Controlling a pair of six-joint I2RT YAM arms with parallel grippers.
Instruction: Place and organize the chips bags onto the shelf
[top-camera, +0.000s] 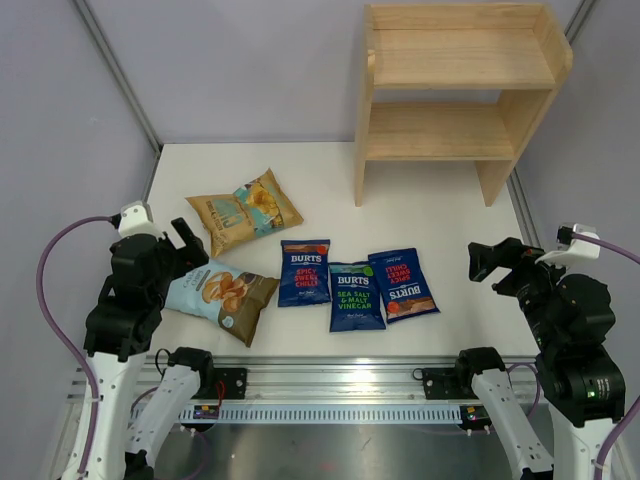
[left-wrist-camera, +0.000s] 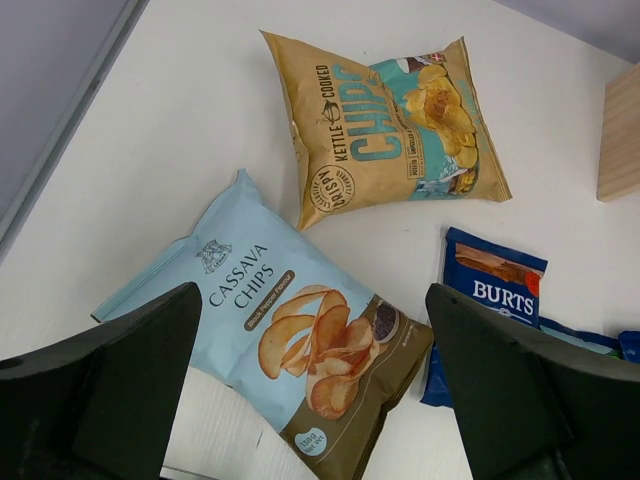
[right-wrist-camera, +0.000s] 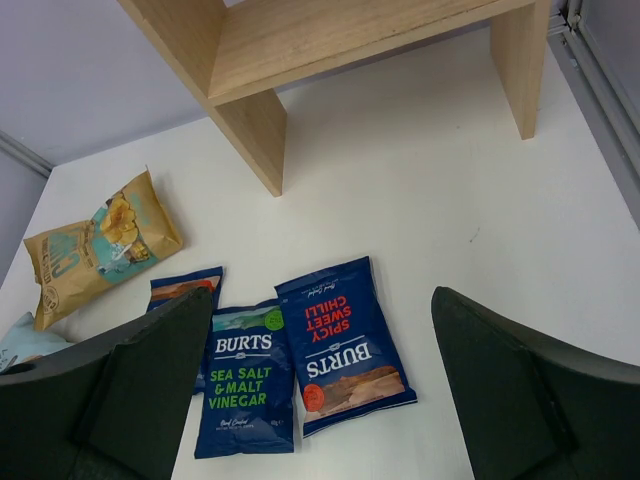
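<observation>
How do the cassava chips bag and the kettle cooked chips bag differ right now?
The cassava chips bag is light blue fading to brown; the kettle cooked chips bag is tan with teal lettering. The cassava bag lies nearer the left gripper, the kettle bag farther back toward the shelf. Both lie flat, face up, on the table.

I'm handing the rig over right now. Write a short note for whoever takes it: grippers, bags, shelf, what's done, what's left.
Left gripper: open, empty, by the light-blue-and-brown Cassava Chips bag.
Right gripper: open, empty, over the right side of the white table.
All five bags lie flat on the table: the Cassava bag, the tan Kettle Cooked Chips bag, and a row of dark blue BURTS bags: Spicy Sweet Chilli bag, Sea Salt & Malt Vinegar bag, second Spicy Sweet Chilli bag.
The light wooden two-tier shelf at the far right holds no bags.
Done: nothing. Left: shelve and arrange all five.
</observation>
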